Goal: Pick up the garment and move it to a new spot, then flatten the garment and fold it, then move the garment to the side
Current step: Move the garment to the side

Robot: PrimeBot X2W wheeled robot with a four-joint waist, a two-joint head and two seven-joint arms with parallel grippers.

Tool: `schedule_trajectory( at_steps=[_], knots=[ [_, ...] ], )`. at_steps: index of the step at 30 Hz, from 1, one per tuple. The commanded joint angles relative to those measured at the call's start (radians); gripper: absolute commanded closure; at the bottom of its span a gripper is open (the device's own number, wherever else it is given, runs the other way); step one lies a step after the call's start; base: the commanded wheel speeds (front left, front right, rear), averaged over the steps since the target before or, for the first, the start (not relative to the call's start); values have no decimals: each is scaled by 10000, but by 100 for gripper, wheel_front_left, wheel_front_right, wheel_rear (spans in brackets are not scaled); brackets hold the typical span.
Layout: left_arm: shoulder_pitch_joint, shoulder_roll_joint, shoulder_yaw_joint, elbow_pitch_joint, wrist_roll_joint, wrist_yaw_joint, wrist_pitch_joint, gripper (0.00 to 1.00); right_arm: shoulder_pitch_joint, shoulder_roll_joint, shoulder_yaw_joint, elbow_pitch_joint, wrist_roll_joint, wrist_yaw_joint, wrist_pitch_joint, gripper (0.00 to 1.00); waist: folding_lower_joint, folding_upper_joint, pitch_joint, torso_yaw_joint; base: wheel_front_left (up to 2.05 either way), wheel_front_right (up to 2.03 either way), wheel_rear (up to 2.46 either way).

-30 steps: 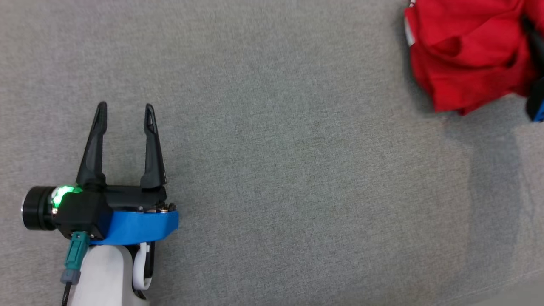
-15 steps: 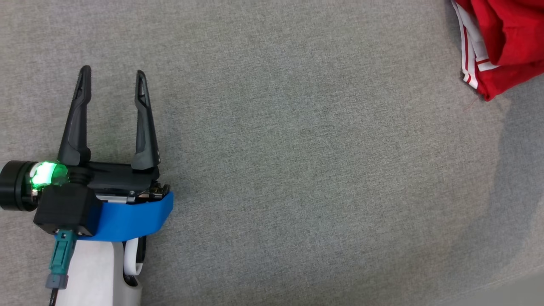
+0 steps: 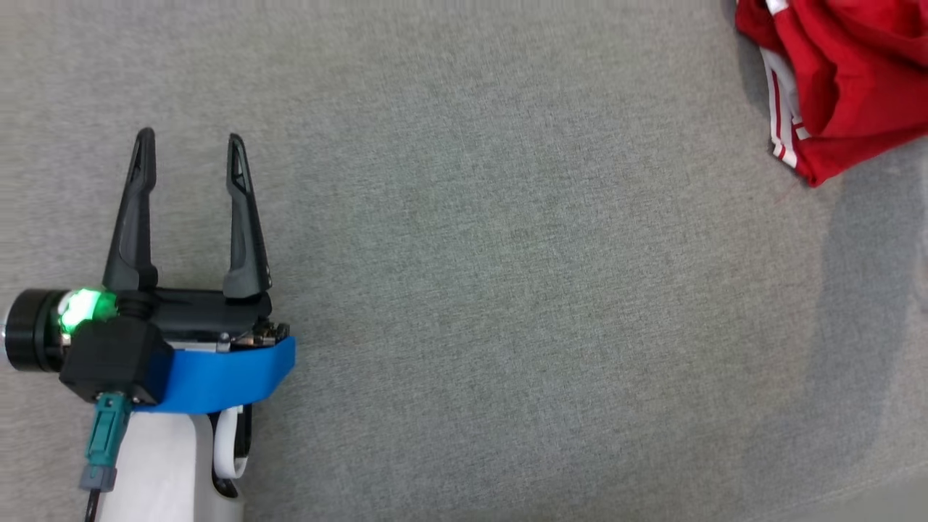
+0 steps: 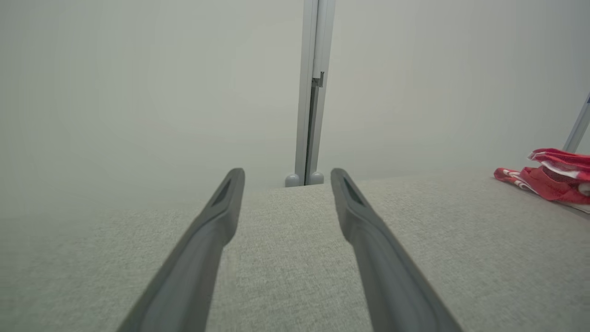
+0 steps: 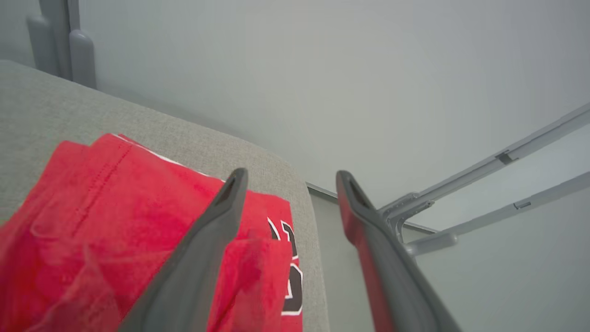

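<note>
Running off-frame top rt: garment (image 3: 848,80)

Lab booth, grey cloth table (image 3: 507,304), bare panels (image 4: 138,83)

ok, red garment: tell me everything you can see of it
The red garment is thin, jersey-like cloth with white striped trim along one edge and a black-and-white print partly hidden by folds. It lies crumpled in a loose heap, not flattened, at the far right corner of the grey cloth surface, close to its rounded edge. The right claw stands open over it. Whether a finger touches the cloth I cannot tell.
</note>
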Motion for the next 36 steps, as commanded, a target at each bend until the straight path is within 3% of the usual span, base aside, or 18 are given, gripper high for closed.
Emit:
schedule_trajectory(
  at_steps=[1,8,15,20,36],
  knots=[
    [214,-27,63,73,-65,66,-19,0,270,103,-248,-267,57,-2,-40,0,0,-2,-290,-14,0,0,0],
    [970,-174,338,441,-401,83,-19,0,1887,633,-1702,-2281,-476,0,-34,0,0,-2,-1677,408,0,0,0],
    [1964,-302,654,897,-666,-38,-18,0,4381,1971,-3007,-4399,-1181,-2,-36,0,0,-2,-3243,916,0,0,0],
    [2461,-347,810,1169,-768,-173,-19,0,5805,2690,-3220,-5233,-1477,-2,-35,0,0,-2,-4037,1116,0,0,0],
    [3569,-383,1137,1821,-1111,-320,-19,0,9789,3561,-4323,-6784,-1500,0,-35,0,0,-2,-5661,1381,0,0,0]
  ],
)
